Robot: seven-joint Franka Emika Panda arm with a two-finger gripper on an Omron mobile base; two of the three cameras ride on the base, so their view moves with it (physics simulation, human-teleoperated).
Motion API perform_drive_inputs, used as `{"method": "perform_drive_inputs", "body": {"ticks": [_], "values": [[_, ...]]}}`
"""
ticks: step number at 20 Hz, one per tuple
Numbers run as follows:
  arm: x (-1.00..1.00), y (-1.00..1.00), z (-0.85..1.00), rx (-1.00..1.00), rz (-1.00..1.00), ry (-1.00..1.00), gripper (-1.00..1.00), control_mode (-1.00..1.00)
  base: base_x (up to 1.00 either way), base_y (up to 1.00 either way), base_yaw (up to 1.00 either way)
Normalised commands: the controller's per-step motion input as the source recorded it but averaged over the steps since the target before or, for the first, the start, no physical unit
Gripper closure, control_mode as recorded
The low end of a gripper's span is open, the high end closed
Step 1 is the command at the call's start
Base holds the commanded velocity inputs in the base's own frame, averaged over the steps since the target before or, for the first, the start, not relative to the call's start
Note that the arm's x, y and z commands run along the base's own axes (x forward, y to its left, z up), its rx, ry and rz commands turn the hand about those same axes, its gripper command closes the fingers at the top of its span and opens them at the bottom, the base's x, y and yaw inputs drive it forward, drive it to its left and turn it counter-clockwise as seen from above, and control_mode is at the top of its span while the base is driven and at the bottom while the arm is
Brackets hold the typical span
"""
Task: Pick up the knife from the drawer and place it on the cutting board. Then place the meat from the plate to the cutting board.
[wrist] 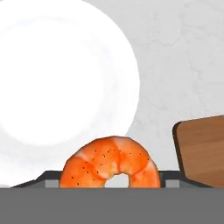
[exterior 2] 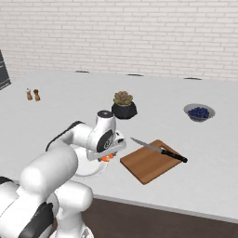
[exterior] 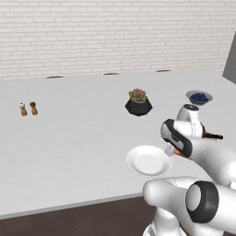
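Observation:
The meat (wrist: 109, 164), an orange-red curled lump, sits between the jaws of my gripper (exterior 2: 108, 155), which is shut on it. It hangs over the right rim of the white plate (wrist: 57, 74), whose middle is bare. In the left base view the meat (exterior: 170, 150) peeks out under the hand beside the plate (exterior: 146, 161). The knife (exterior 2: 158, 149) lies slantwise across the orange-brown cutting board (exterior 2: 148, 165), dark handle to the right. The board's corner (wrist: 205, 146) shows just right of the meat in the hand view.
A potted succulent (exterior 2: 123, 105) stands behind the plate, and a grey bowl of blue berries (exterior 2: 199, 112) sits at the back right. Two small shakers (exterior 2: 32, 95) stand far left. The counter's front edge (exterior 2: 162, 207) runs close below the board.

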Motion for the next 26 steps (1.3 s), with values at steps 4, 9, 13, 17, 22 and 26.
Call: {"method": "perform_drive_inputs", "body": {"ticks": [4, 9, 13, 17, 22, 26], "values": [[0.02, -1.00, 0.00, 0.03, -0.11, 0.00, 1.00, -1.00, 0.00, 0.00, 0.00], [0.27, -0.95, 0.00, 0.02, -0.06, 0.00, 1.00, -1.00, 0.00, 0.00, 0.00], [0.52, -0.62, 0.00, 0.00, 0.00, 0.00, 1.00, -1.00, 0.00, 0.00, 0.00], [0.52, -0.41, -0.10, 0.00, 0.00, 0.00, 1.00, -1.00, 0.00, 0.00, 0.00], [0.24, -0.15, -0.34, 0.00, 0.00, -0.01, 1.00, -1.00, 0.00, 0.00, 0.00], [0.05, -0.05, -0.22, 0.00, 0.00, -0.03, 1.00, -1.00, 0.00, 0.00, 0.00]]}}
